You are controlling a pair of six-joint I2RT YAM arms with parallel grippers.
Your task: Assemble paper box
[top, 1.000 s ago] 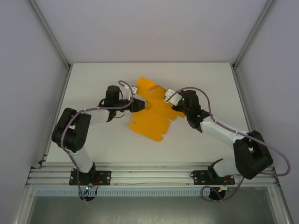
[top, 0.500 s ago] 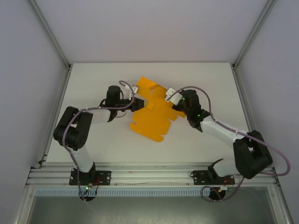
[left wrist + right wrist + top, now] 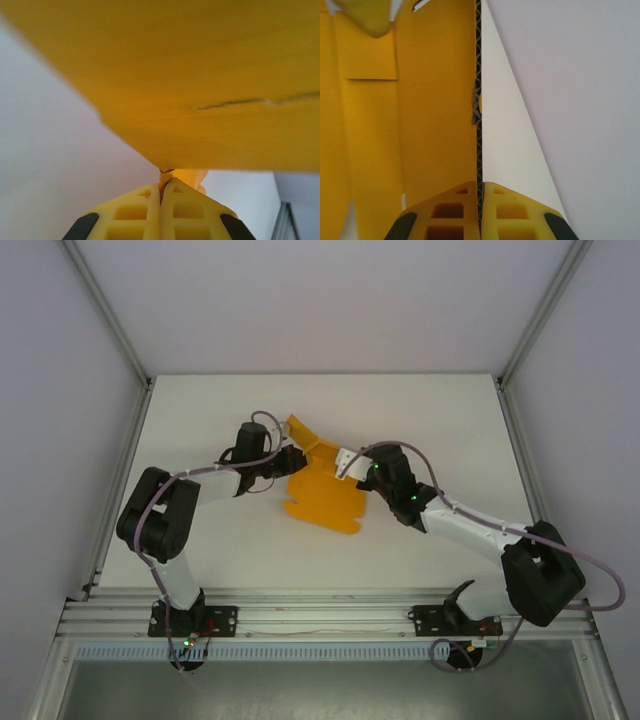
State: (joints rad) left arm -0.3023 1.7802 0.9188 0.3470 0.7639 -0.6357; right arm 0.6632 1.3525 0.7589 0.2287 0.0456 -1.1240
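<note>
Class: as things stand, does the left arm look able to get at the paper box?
Likely yes: the left gripper is shut on a raised flap of the paper box, with nothing standing between them.

Top view: bright, even, diffuse light from overhead; only faint soft shadows under the arms on the white table; no glare; sharp, w/ slight wide-angle bend at the edges. Left wrist cam: paper box v. close to lens, blurred, darker toward the top. Right wrist cam: card's cut edge crisp mid-frame; right gripper softer; pale bg evenly lit.
</note>
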